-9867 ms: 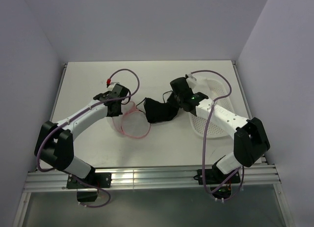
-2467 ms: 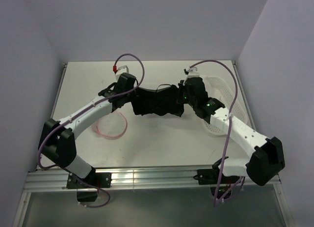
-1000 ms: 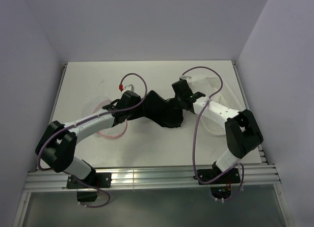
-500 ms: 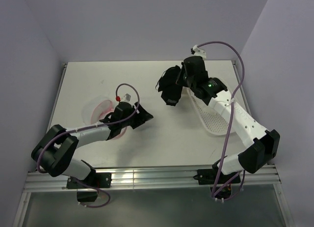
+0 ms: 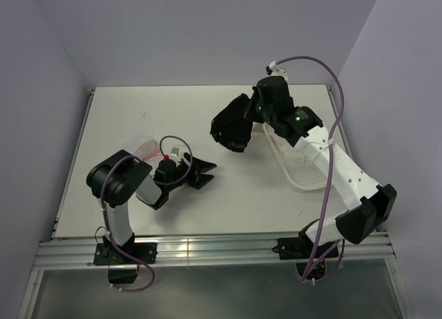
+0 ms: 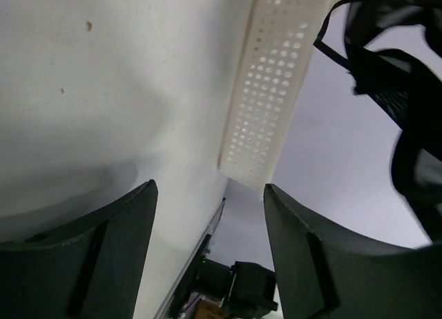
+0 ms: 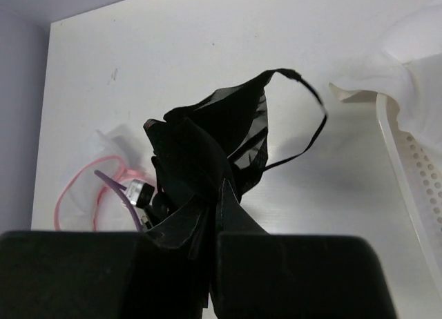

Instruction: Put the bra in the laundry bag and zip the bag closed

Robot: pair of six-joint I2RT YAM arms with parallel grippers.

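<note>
Right pincer [image 5: 253,114] pinches black soft fabric bra [image 5: 230,128] above white tabletop [image 5: 255,205], far centre; bunched, long axis trailing left. Left pincer [image 5: 201,172] spread, beside round white mesh laundry bag with pink trim [image 5: 141,148], near left.

Soft even light, blurred wrist foregrounds

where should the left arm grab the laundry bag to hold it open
Probably the pink rim of the laundry bag, on the far arc showing past the left arm. The bag lies flat with its rim loop facing up, so bring the open left gripper down from above, one finger inside the rim.
</note>
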